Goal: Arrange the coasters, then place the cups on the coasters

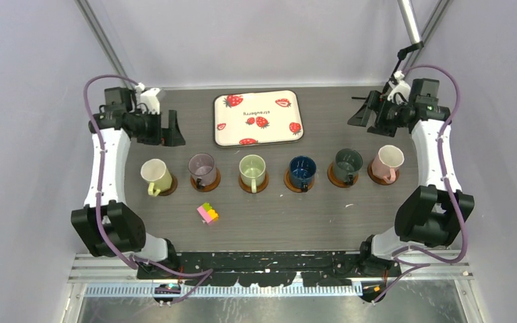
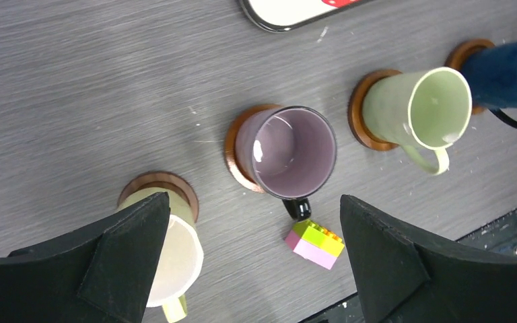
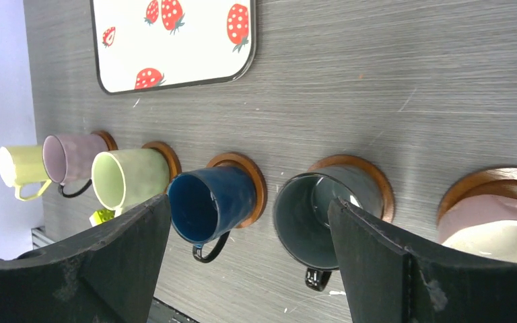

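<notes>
Several cups stand in a row across the table, each on a brown round coaster (image 1: 210,182): cream-yellow (image 1: 155,175), purple-grey (image 1: 201,166), pale green (image 1: 252,168), dark blue (image 1: 302,169), dark grey-green (image 1: 347,162) and pink (image 1: 388,159). My left gripper (image 1: 173,130) hangs open behind the row's left end, nothing between its fingers; its wrist view shows the purple-grey cup (image 2: 289,151) and the cream-yellow cup (image 2: 175,259) below. My right gripper (image 1: 362,112) is open and empty behind the right end, near the dark grey-green cup (image 3: 309,208) and the pink cup.
A white strawberry-print tray (image 1: 258,118) lies at the back centre. A small pink-yellow-green block toy (image 1: 208,213) sits in front of the purple-grey cup, near the table's front edge. Metal frame posts rise at both back corners.
</notes>
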`<state>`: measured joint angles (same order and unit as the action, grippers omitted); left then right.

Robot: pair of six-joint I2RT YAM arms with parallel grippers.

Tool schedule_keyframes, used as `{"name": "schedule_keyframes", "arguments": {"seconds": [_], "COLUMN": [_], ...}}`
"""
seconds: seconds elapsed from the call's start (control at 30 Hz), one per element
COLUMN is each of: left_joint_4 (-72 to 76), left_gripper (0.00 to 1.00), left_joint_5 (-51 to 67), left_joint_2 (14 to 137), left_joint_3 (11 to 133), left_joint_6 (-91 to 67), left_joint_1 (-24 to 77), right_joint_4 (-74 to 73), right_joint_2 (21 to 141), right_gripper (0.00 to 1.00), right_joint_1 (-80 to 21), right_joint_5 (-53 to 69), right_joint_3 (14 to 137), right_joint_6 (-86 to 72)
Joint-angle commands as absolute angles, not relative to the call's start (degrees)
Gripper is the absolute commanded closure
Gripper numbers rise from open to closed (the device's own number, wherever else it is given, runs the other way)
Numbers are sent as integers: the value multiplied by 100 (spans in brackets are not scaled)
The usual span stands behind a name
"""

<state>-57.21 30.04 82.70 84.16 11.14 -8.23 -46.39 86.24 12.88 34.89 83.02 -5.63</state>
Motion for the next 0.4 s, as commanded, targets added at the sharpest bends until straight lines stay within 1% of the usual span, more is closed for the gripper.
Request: {"name": "schedule_keyframes", "arguments": {"seconds": [0.0, 0.2, 0.37], "left_joint_4": [-5520, -5165, -5021], "left_gripper": [0, 0, 0], "left_joint_5": [3304, 3204, 3038], "left_joint_2": [8160, 8073, 8027], "left_joint_3": [8388, 8093, 8065], "left_joint_6": [1189, 943, 871], "left_joint_1": [-1150, -1174, -1172], "right_joint_4": [-4531, -4100, -4065], "right_joint_2": [8629, 8649, 8651], "right_gripper": [9, 9, 9], "right_joint_1": [1492, 1497, 1496], "right_joint_5": [3886, 3949, 3905], "right_joint_3": [8300, 8042, 8058], "right_joint_6": [-345, -633, -636]}}
